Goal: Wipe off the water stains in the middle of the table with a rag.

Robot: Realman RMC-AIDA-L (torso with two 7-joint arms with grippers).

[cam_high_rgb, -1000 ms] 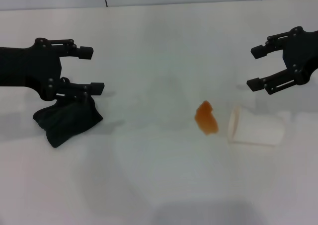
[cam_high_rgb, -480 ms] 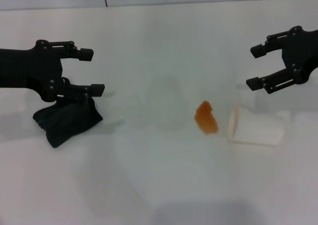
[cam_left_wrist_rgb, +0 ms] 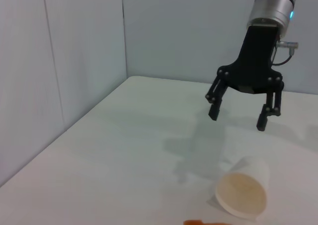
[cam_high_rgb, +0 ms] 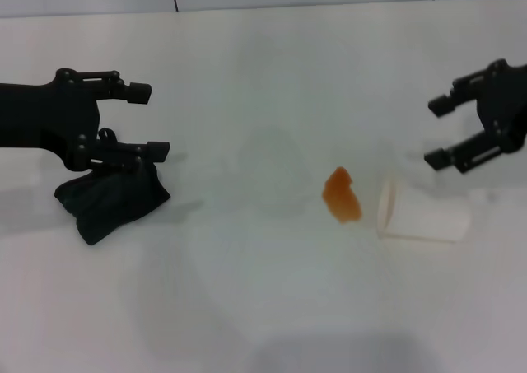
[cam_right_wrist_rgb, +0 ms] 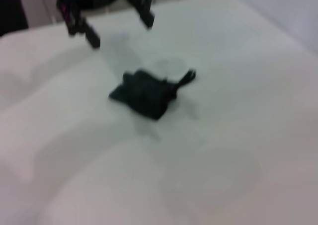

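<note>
While the left end effector (cam_high_rgb: 140,118) hangs over the left side of the bench (cam_high_rgb: 263,307) with its two fingers spread wide and nothing between them, the rag (cam_high_rgb: 109,202) lies crumpled on the surface directly beneath and slightly toward the robot. The right wrist view shows a clear gap between those fingers and the cloth, so no grasp has been made. The right end effector (cam_high_rgb: 440,132) is also spread open and empty, raised above the far right of the bench, beyond the tipped white cup (cam_high_rgb: 422,212).

As for progress, nothing of the wipe appears done. The water stains (cam_high_rgb: 341,195), an orange-brown blotch, sit intact near the middle of the bench, just beside the cup's open mouth, with no smearing visible. Picking up the rag, carrying it across and rubbing the blotch all seem to remain.

For room, the stretch of bench between rag and stains is bare white surface, so a sideways carry looks unobstructed. The tight spot is the cup lying just to the right of the stains: a sweep running rightward could push or roll it, so strokes kept short or directed away from it seem safer. The back edge of the bench meets a wall well behind both arms.
</note>
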